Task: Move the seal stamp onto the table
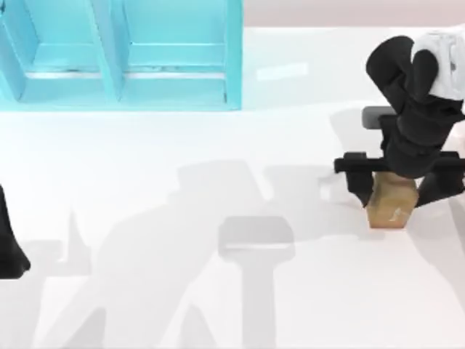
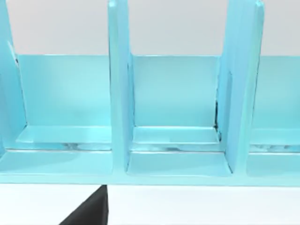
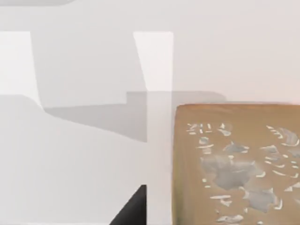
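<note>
The seal stamp point(image 1: 392, 205) is a tan-brown block standing on the white table point(image 1: 218, 145) at the right side. My right gripper point(image 1: 399, 190) hangs straight over it, one black finger on each side of the block. In the right wrist view the seal stamp point(image 3: 236, 164) shows its face with the pale mark, and a strip of white table separates it from the one black fingertip point(image 3: 133, 208) in view, so the gripper is open. My left arm point(image 1: 9, 240) is parked at the table's left edge, with one fingertip point(image 2: 89, 211) facing the shelf.
A turquoise-blue shelf unit point(image 1: 120, 54) with open compartments stands at the back left; the left wrist view looks into the shelf unit point(image 2: 173, 117). Broad grey shadows of the arms fall across the middle of the table.
</note>
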{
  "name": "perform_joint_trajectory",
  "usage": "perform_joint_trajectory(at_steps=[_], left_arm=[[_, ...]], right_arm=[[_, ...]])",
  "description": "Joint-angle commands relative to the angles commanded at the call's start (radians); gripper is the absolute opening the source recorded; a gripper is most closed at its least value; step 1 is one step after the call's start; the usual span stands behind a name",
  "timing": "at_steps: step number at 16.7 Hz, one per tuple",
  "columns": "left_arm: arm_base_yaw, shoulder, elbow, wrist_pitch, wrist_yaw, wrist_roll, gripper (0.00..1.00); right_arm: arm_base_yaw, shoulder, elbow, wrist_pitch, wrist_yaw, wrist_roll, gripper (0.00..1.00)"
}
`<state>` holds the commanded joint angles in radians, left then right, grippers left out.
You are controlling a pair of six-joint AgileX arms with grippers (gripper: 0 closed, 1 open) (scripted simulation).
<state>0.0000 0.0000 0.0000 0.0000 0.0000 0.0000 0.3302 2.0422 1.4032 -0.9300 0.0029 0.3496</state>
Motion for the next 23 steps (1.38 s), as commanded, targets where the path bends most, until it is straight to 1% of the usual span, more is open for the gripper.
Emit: perform_joint_trajectory(at_steps=[1,10,12,15,20,23], left_arm=[[0.0,0.0,0.0,0.0,0.0,0.0,1.0],[0.0,0.0,0.0,0.0,0.0,0.0,1.0],[0.0,0.0,0.0,0.0,0.0,0.0,1.0],[0.0,0.0,0.0,0.0,0.0,0.0,1.0],[0.0,0.0,0.0,0.0,0.0,0.0,1.0],[0.0,0.0,0.0,0.0,0.0,0.0,1.0]], right_arm=[[0.0,0.0,0.0,0.0,0.0,0.0,1.0],[-0.002,0.0,0.003,-0.003,0.0,0.0,1.0],[-0.003,0.0,0.038,-0.039,0.0,0.002,1.0],[-0.004,-0.01,0.163,-0.171,0.0,0.003,1.0],[-0.004,-0.046,0.415,-0.478,0.001,-0.003,1.0],[-0.006,-0.065,0.5,-0.566,0.0,-0.006,1.0]])
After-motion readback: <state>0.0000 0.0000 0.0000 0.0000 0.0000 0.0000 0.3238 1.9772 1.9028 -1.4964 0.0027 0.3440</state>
